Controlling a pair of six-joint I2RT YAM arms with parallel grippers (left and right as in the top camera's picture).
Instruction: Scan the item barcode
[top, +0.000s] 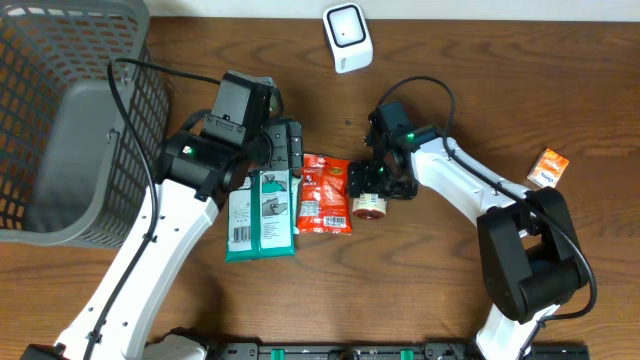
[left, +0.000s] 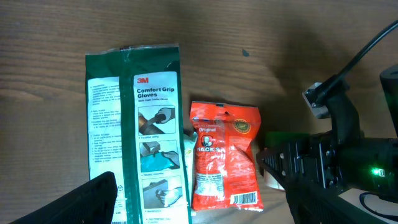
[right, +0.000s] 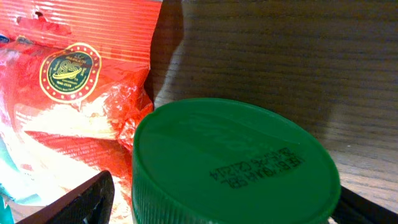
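A jar with a green lid (right: 233, 165) lies on the wooden table, right of a red snack bag (top: 324, 194). In the overhead view the jar (top: 369, 206) shows a white and red label. My right gripper (right: 224, 202) is open astride the lid, and a gap shows beside its left finger (right: 74, 199). The right gripper (top: 380, 185) sits low over the jar. My left gripper (left: 205, 205) hangs open above a green gloves pack (left: 152, 137) and the red bag (left: 224, 155), holding nothing. The bag's barcode (left: 242, 199) faces up. A white scanner (top: 347, 37) stands at the back.
A grey mesh basket (top: 60, 120) fills the left side. A small orange box (top: 549, 166) lies at the far right. The gloves pack (top: 260, 212) lies partly under the left arm, touching the red bag. Bare wood shows in front and at back right.
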